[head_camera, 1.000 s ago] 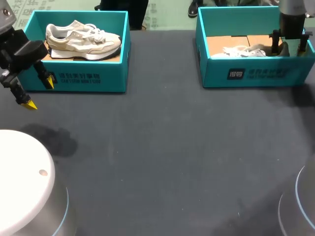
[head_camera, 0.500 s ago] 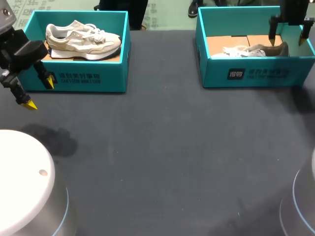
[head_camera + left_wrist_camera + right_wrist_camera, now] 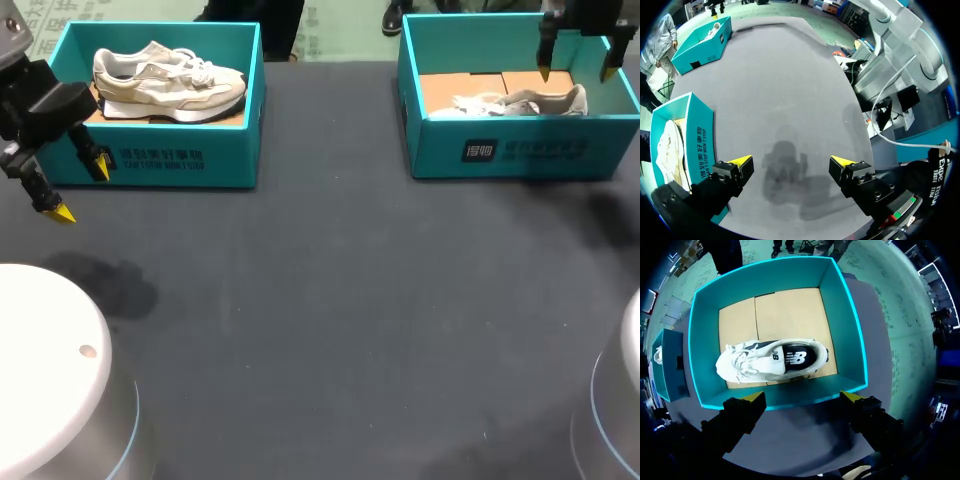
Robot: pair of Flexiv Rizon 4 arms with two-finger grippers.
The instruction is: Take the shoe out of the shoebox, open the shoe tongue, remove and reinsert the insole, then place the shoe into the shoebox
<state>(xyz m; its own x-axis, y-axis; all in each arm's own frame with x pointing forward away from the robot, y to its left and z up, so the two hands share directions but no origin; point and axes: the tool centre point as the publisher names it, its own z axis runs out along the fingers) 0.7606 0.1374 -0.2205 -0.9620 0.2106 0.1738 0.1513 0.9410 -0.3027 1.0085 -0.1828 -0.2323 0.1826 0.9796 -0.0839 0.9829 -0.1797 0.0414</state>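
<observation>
A white and beige shoe stands on its sole in the right teal shoebox, toe toward the left. My right gripper hangs open above that box's right end, over the heel, holding nothing. Under the right gripper the shoe rests on the cardboard floor near the shoebox's front wall. A second shoe lies in the left teal shoebox. My left gripper stands open and empty at that box's front left corner. The left gripper points over bare table, the left shoebox beside it.
Dark grey cloth covers the table between and in front of the two boxes. The white robot bases stand at the near left and near right corners.
My right gripper has risen out of the right shoebox, away from the shoe's heel, with its fingers opening wider. The shoe stayed in the box. The left arm has not moved.
</observation>
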